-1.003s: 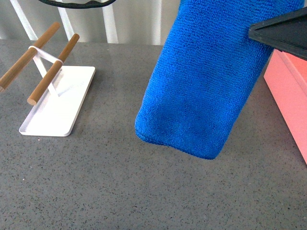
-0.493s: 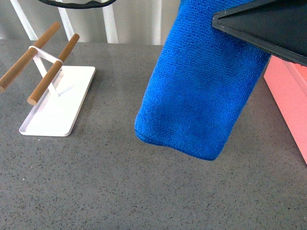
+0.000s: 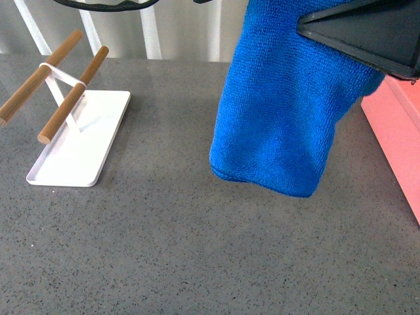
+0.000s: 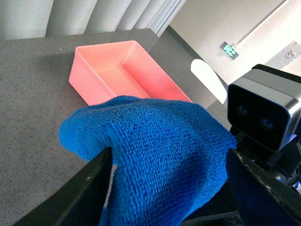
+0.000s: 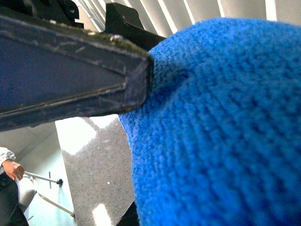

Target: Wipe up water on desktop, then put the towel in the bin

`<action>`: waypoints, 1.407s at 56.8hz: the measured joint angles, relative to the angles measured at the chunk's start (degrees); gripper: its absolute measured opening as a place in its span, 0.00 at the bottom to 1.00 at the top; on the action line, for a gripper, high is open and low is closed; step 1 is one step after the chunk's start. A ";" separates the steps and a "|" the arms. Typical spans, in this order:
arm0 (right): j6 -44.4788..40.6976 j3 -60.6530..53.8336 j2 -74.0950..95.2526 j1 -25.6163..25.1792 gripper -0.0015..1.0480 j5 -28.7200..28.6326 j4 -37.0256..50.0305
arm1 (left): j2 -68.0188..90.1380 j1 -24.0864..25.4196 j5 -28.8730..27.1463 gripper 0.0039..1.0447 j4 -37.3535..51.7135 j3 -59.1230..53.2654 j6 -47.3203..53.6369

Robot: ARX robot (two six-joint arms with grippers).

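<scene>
The towel (image 3: 282, 98) is bright blue, thick and fuzzy. It hangs in the air over the grey speckled desktop (image 3: 197, 249), and its bottom end is rounded and folded. In the front view it is a bit to the right of the middle, just beside the bin (image 3: 394, 141).

The left gripper (image 4: 168, 155) has let go of the towel. In the left wrist view its two dark fingers (image 4: 89, 188) stand far apart, and the bunched cloth fills all the room between them.

The right gripper (image 3: 357, 33) is a dark wedge at the top right of the front view, in front of the towel's upper part. In the right wrist view one dark finger (image 5: 70, 80) lies against the blue cloth. The other finger shows at the top, and this gripper is closed on the towel.

The bin is a salmon-pink box with straight, smooth walls, and it sits on the desktop. The left wrist view looks into it, and only its bare pink floor shows. The towel is not in it.

Far to the left stands a white rack (image 3: 92, 131). Its flat tray is bare, and two wooden bars (image 3: 65, 111) slant above it on a white stand.
</scene>
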 joint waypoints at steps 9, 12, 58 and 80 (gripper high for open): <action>-0.02 0.00 -0.48 -0.68 0.04 0.02 -1.60 | -2.82 -2.36 -41.55 0.59 19.12 -10.23 11.78; -0.02 -0.04 -0.55 -0.81 0.04 0.00 -1.79 | -6.82 -0.79 -56.04 0.47 24.28 -17.11 15.21; -0.74 -0.44 -2.71 -1.64 0.04 0.50 -4.87 | -41.48 17.79 -45.86 0.03 24.59 -52.48 19.26; -2.29 -0.52 -3.30 -2.32 0.04 1.27 -6.84 | -51.43 24.61 -38.93 0.03 20.65 -58.53 19.28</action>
